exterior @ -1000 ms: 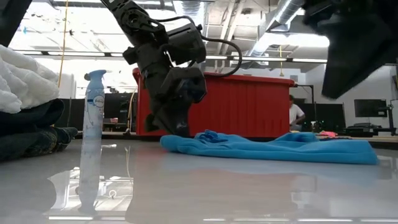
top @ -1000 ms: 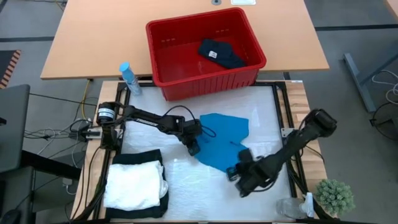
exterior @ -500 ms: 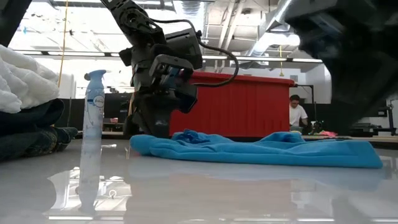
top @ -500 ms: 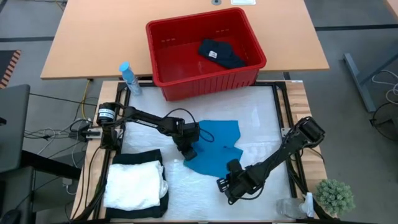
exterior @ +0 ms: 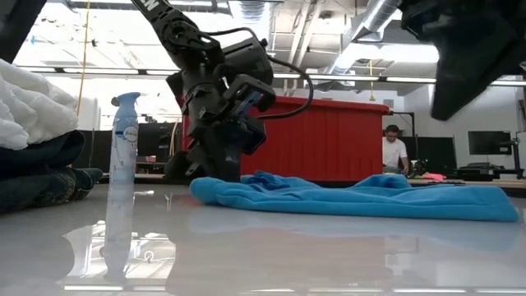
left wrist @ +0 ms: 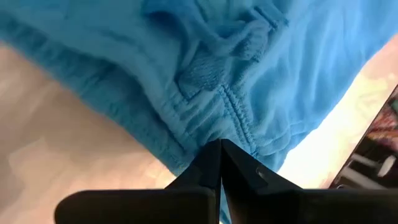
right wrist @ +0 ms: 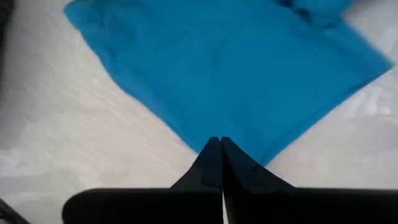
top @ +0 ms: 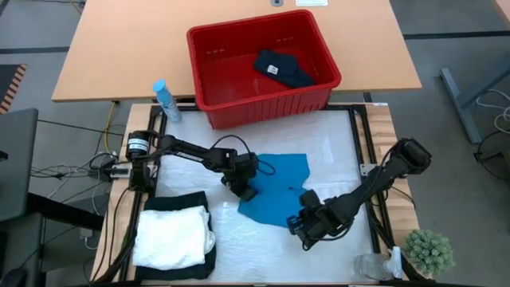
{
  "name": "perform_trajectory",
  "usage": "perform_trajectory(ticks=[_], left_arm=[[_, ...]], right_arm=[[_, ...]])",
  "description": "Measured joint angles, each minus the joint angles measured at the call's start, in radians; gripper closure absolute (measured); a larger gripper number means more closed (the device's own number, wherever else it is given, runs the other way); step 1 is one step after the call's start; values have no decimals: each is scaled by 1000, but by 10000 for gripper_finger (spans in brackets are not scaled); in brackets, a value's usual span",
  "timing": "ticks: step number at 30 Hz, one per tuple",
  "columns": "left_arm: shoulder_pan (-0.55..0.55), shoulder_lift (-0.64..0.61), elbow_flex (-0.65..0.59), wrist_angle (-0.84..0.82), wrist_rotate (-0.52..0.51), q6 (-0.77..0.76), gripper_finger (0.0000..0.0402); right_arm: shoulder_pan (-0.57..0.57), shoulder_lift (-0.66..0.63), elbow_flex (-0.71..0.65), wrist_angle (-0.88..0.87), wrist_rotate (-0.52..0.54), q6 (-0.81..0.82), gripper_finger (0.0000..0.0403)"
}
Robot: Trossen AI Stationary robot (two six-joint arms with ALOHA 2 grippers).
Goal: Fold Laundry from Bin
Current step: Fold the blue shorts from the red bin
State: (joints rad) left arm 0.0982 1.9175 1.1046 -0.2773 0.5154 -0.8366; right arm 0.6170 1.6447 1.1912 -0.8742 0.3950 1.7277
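Note:
A small bright blue garment [top: 275, 187] lies spread on the white table cover, below the red bin [top: 231, 64]. A dark garment [top: 284, 69] rests on the bin's floor. My left gripper [top: 245, 190] is shut on the blue garment's left end [exterior: 205, 187]. My right gripper [top: 306, 225] is shut over the garment's near corner [right wrist: 186, 118]. In the low view the right arm [exterior: 472, 57] hangs well above the table and the cloth lies flat, so it seems to touch nothing. My left gripper pinches the blue garment's gathered, stitched band [left wrist: 239, 127] between its two fingers, at the garment's left edge. The fingers slant down from the table's left side. The cloth bunches in folds at the fingertips, and the rest lies flat on the table.
A folded stack, white cloth on black [top: 171, 235], sits at the near left corner. A spray bottle [top: 166, 100] stands left of the bin. A small plant [top: 430, 251] stands at the near right. A person [exterior: 394, 152] sits in the room behind the table.
My left gripper has rolled about its wrist while staying shut on the cloth's left end. The blue garment has drawn in from the right and lies narrower. My right gripper swung toward the near left, then came back up and to the right.

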Motion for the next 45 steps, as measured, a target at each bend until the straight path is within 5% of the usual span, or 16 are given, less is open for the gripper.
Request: perform_trajectory(ticks=[13, 25, 31, 37, 45], left_arm=[[48, -7, 2, 16, 110, -77, 402], [145, -35, 2, 12, 376, 35, 402], [262, -126, 3, 51, 228, 148, 401], [362, -174, 10, 71, -112, 430, 395], [382, -173, 16, 62, -151, 760, 292]], right_arm=[[11, 207, -1, 106, -76, 113, 366], [-5, 241, -4, 73, -125, 106, 368], [-5, 240, -5, 45, -127, 105, 367], [-5, 240, -5, 51, -134, 100, 373], [-5, 240, -6, 75, -136, 96, 370]])
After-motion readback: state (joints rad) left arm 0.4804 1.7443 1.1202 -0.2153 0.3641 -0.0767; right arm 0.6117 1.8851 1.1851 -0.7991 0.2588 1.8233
